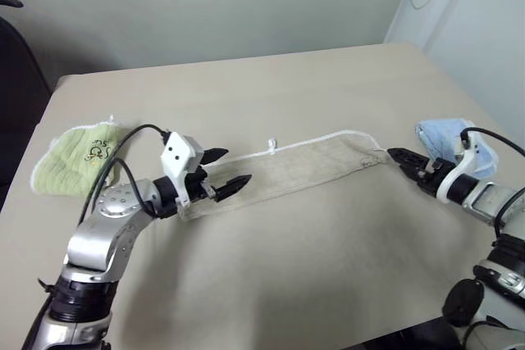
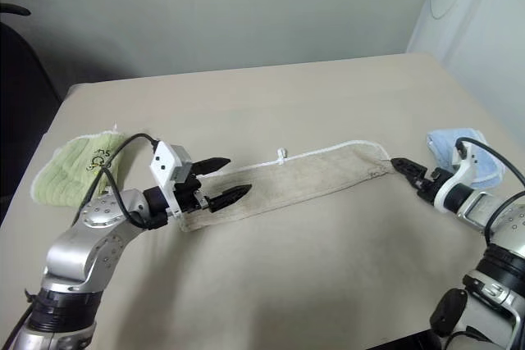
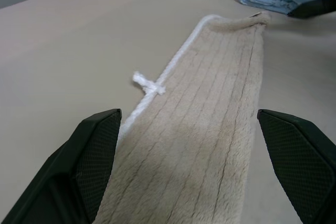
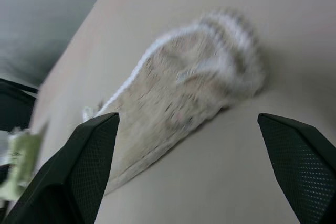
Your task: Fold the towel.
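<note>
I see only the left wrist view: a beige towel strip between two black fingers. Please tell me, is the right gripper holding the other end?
Observer: No. The right gripper is open, just beyond the far end of the towel, not gripping it.
Operator: Is my left gripper gripping?
Observer: No. The left gripper is open over the towel's near end, which lies flat on the table.
Operator: Is any other cloth behind my left arm?
Observer: Yes, a light green cloth lies near the table's left edge, apart from the towel.

Beige towel (image 1: 299, 170) folded lengthwise, flat
</note>
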`<action>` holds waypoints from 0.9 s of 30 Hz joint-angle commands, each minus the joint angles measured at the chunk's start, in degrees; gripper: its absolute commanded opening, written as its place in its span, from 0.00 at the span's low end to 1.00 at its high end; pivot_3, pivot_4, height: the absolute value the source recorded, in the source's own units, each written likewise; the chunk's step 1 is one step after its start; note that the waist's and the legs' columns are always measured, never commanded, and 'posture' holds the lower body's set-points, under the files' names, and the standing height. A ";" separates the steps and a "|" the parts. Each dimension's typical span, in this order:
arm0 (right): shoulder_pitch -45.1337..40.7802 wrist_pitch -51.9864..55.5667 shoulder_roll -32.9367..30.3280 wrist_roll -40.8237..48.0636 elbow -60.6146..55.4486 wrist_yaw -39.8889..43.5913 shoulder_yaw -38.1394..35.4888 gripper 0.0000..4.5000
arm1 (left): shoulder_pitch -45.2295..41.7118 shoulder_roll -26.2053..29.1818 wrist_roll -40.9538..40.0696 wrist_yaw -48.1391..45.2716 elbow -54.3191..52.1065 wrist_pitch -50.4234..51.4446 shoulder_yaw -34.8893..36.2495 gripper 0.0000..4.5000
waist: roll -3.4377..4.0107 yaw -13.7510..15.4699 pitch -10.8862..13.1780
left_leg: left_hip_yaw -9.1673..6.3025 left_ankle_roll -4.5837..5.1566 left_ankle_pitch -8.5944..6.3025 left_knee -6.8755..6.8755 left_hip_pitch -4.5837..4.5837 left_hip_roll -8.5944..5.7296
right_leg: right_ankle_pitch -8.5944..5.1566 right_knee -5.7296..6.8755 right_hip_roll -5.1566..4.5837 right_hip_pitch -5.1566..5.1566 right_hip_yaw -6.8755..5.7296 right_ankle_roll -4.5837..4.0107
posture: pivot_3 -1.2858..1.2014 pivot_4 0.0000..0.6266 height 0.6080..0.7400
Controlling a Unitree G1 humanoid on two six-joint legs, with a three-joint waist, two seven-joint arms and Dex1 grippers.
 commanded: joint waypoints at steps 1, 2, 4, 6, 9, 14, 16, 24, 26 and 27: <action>-1.81 0.18 2.80 0.07 0.23 -4.64 -1.95 1.00 | -1.43 -1.05 0.38 -0.20 -0.84 -1.38 -0.19 1.00 | 0.01 -0.03 0.00 | -0.01 0.01 0.00 0.00 0.00 0.00 | 0.00 -0.01 0.00 0.00 0.00 0.01 | 0.52 0.24 1.00; -2.38 -0.60 3.63 -0.61 1.64 -6.01 -2.01 1.00 | -1.48 -1.29 0.56 -0.14 -0.84 -1.37 -0.29 1.00 | 0.01 -0.04 0.00 | -0.02 0.02 -0.01 0.00 0.00 -0.01 | 0.00 -0.01 0.00 -0.01 0.00 0.02 | 0.52 0.24 1.00; -3.70 -4.16 5.20 -2.09 6.08 -8.18 -1.41 1.00 | -1.43 -1.84 0.78 0.08 -1.01 -1.29 -0.25 1.00 | -0.01 -0.07 -0.01 | -0.03 0.04 -0.02 0.01 0.00 -0.02 | 0.01 -0.01 -0.01 -0.01 0.00 0.03 | 0.52 0.24 1.00; -5.28 -8.12 5.91 -3.05 10.32 -9.09 -0.51 1.00 | -1.32 -2.36 0.67 0.28 -1.22 -1.15 0.03 1.00 | -0.08 -0.21 -0.05 | -0.04 0.30 -0.17 0.04 0.03 -0.02 | 0.04 -0.02 -0.01 0.03 0.01 0.08 | 0.52 0.24 1.00; -8.98 -15.25 5.86 -4.00 18.09 -9.90 0.33 1.00 | -0.88 -2.95 0.90 0.99 -1.59 -1.06 0.29 1.00 | -0.13 -0.56 -0.08 | -0.04 0.46 -0.23 0.21 0.11 -0.02 | 0.14 -0.03 -0.01 0.17 0.02 0.18 | 0.52 0.24 1.00; -15.17 -25.78 4.37 -5.77 32.41 -9.37 2.60 1.00 | 0.13 -3.66 1.25 1.67 -2.52 -1.17 0.39 1.00 | -0.14 -0.60 -0.09 | -0.04 0.84 -0.27 0.27 0.35 -0.12 | 0.37 -0.25 -0.06 0.31 0.09 0.29 | 0.52 0.24 1.00; -16.87 -29.33 3.98 -6.31 37.08 -9.02 3.66 1.00 | 0.42 -3.83 1.38 1.97 -2.86 -1.18 0.45 1.00 | -0.20 -0.60 -0.12 | -0.03 0.87 -0.29 0.29 0.41 -0.13 | 0.37 -0.25 -0.07 0.38 0.10 0.29 | 0.52 0.24 1.00; -18.29 -37.24 4.05 -4.71 44.09 -9.95 3.99 0.72 | 1.80 -4.15 1.60 3.07 -4.35 -1.17 0.86 1.00 | -0.42 -0.52 -0.25 | -0.03 0.86 -0.29 0.29 0.41 -0.13 | 0.38 -0.25 -0.08 0.58 0.09 0.27 | 0.52 0.24 1.00; -17.55 -37.48 4.15 -4.09 43.13 -10.29 3.76 0.58 | 2.21 -4.01 1.58 3.42 -4.65 -1.15 1.08 1.00 | -0.41 -0.52 -0.25 | -0.02 0.86 -0.29 0.24 0.41 -0.13 | 0.38 -0.25 -0.08 0.57 0.09 0.26 | 0.52 0.24 1.00; -17.15 -37.52 4.15 -3.59 42.50 -10.64 3.33 0.48 | 2.40 -3.94 1.53 3.64 -4.72 -1.09 1.32 1.00 | -0.41 -0.51 -0.25 | -0.02 0.85 -0.29 0.21 0.41 -0.13 | 0.37 -0.25 -0.08 0.56 0.09 0.24 | 0.52 0.24 1.00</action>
